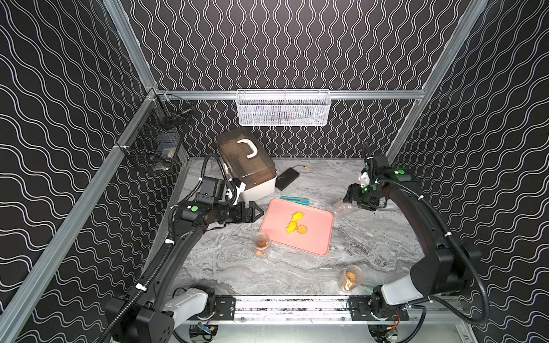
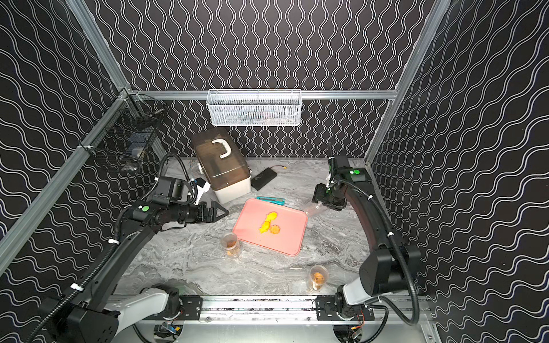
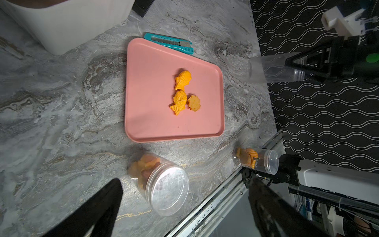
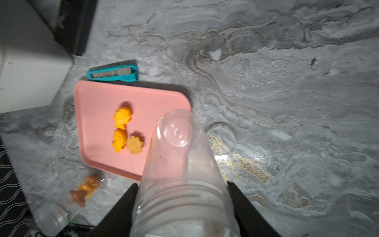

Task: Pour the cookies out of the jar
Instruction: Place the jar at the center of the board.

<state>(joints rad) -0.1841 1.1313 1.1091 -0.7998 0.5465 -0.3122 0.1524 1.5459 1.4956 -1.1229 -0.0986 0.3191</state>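
Observation:
A clear jar (image 1: 344, 208) (image 4: 180, 174) lies tilted in my right gripper (image 1: 353, 199) (image 4: 181, 184), base towards the pink tray's (image 1: 279, 222) far right corner. The jaws are shut on its threaded neck, and its body looks empty. Three yellow-orange cookies (image 1: 295, 224) (image 3: 183, 92) (image 4: 125, 131) lie mid-tray: two fish shapes and a scalloped round. A clear lid (image 4: 221, 141) rests on the table under the jar. My left gripper (image 1: 257, 211) (image 3: 184, 180) hovers open left of the tray, holding nothing.
Two more clear jars with biscuits stand upright: one (image 1: 261, 244) at the tray's near left corner, one (image 1: 351, 277) near the front rail. A teal utility knife (image 1: 295, 200), a brown-lidded white box (image 1: 246, 166) and a black device (image 1: 286, 178) lie behind the tray.

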